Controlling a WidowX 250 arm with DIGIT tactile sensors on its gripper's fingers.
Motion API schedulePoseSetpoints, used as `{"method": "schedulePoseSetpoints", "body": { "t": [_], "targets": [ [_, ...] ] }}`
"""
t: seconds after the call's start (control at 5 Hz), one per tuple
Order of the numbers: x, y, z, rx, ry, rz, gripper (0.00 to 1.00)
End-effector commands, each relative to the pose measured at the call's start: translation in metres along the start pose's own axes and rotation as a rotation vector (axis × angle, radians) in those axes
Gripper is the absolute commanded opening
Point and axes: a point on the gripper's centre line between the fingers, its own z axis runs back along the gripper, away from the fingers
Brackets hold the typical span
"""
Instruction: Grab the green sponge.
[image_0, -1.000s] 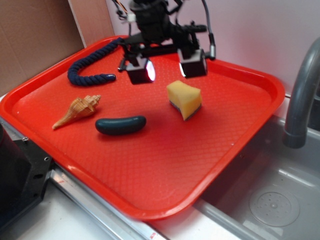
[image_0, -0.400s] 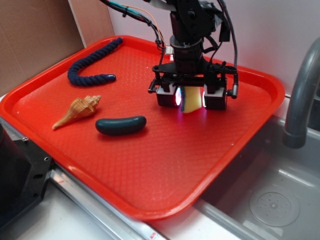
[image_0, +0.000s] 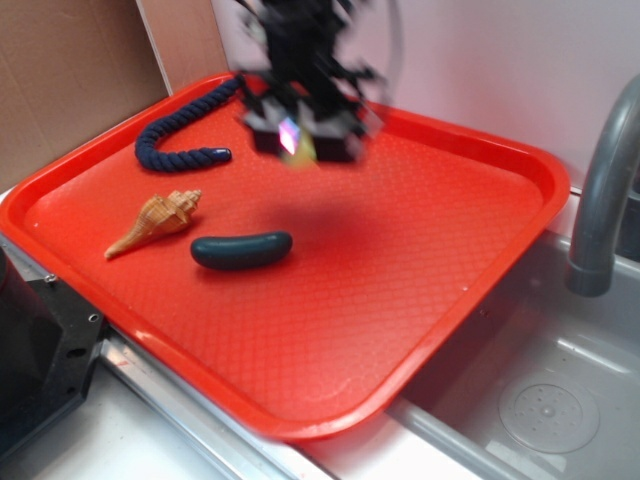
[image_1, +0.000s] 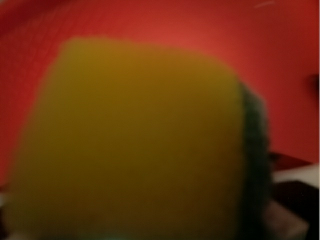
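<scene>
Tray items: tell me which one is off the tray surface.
The sponge, held in the gripper above the tray. The rope, shell and dark green sausage all lie flat on it.

Sponge (image_0: 300, 153) in hand (image_0: 303, 140), above tray (image_0: 420, 290) rear; rope (image_0: 180, 125) rear-left; shell (image_0: 155, 222) left of sausage obj (image_0: 241, 250).

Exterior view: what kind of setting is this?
Likely a toy kitchen sink counter: a grey faucet over a basin with a drain, a red tray beside it. Cardboard backing suggests a lab mock-up.
</scene>
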Motion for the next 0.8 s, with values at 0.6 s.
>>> {"method": "schedulePoseSetpoints", "body": {
  "t": [0.6],
  "targets": [
    [-0.042, 0.068, 0.154, 0.201, -0.194, -0.129, 0.0]
  ]
}}
